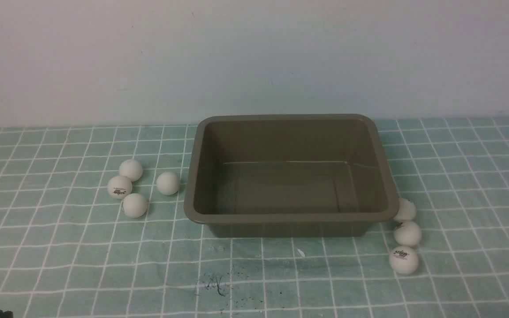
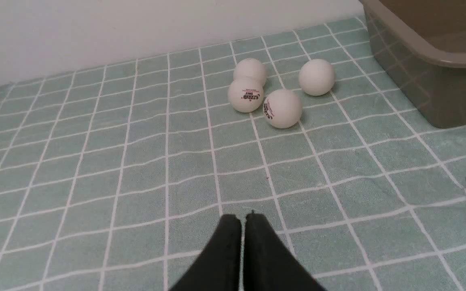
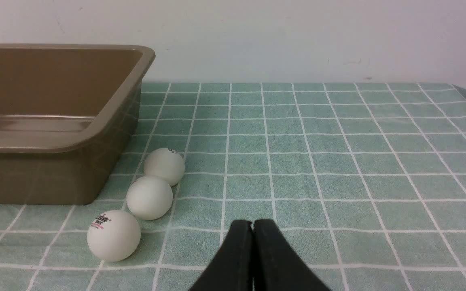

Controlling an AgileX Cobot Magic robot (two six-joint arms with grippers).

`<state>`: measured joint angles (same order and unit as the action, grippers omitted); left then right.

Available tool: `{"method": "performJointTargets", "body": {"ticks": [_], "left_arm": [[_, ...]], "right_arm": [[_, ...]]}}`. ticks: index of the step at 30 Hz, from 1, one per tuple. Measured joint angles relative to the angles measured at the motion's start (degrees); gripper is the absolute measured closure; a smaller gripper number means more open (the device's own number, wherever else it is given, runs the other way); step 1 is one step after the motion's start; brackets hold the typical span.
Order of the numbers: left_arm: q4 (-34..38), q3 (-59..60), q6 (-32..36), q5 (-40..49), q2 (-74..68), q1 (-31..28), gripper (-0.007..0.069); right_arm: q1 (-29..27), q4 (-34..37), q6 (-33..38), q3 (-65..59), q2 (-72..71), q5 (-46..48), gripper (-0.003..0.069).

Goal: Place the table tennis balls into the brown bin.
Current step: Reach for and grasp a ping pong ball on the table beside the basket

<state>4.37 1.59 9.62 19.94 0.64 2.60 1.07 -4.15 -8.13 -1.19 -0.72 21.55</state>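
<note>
Teal checked cloth (image 1: 60,247) across the table, pale wall behind the far edge. On the left side, left gripper (image 2: 243,220) low over the cloth, black fingers pressed together, holding no ball. Ahead of it, four table tennis balls (image 1: 119,187) lying on the cloth just left of the bin: three bunched close, the fourth (image 1: 167,183) apart and nearest the bin's wall. Mid-table, toward the far edge, brown bin (image 1: 290,217), upright, all seven balls outside it. By its near right corner, three table tennis balls (image 1: 407,233) in a short row, the farthest partly under the flared rim. On the right side, right gripper (image 3: 252,224), closed likewise, fingertips meeting, gripping no ball.
</note>
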Motion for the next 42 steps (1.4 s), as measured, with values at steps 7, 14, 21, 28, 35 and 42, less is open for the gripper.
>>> {"method": "performJointTargets", "body": {"ticks": [7,14,21,28,35,42], "left_arm": [[0.0,0.0,0.0,0.0,0.0,0.0,0.0629],[0.0,0.0,0.0,0.0,0.0,0.0,0.0629],[0.0,0.0,0.0,0.0,0.0,0.0,0.0629],[0.6,0.0,-1.1,-2.7,0.0,0.0,0.0629],[14.4,0.0,-8.7,-20.9,0.0,0.0,0.0629],[19.5,-3.3,-13.2,-34.8,0.0,0.0,0.0629]], "right_arm": [[0.0,0.0,0.0,0.0,0.0,0.0,0.0673],[0.0,0.0,0.0,0.0,0.0,0.0,0.0673],[0.0,0.0,0.0,0.0,0.0,0.0,0.0673],[0.0,0.0,0.0,0.0,0.0,0.0,0.0673],[0.0,0.0,0.0,0.0,0.0,0.0,0.0673],[0.0,2.3,-1.0,-0.4,0.0,-2.6,0.0673]]}}
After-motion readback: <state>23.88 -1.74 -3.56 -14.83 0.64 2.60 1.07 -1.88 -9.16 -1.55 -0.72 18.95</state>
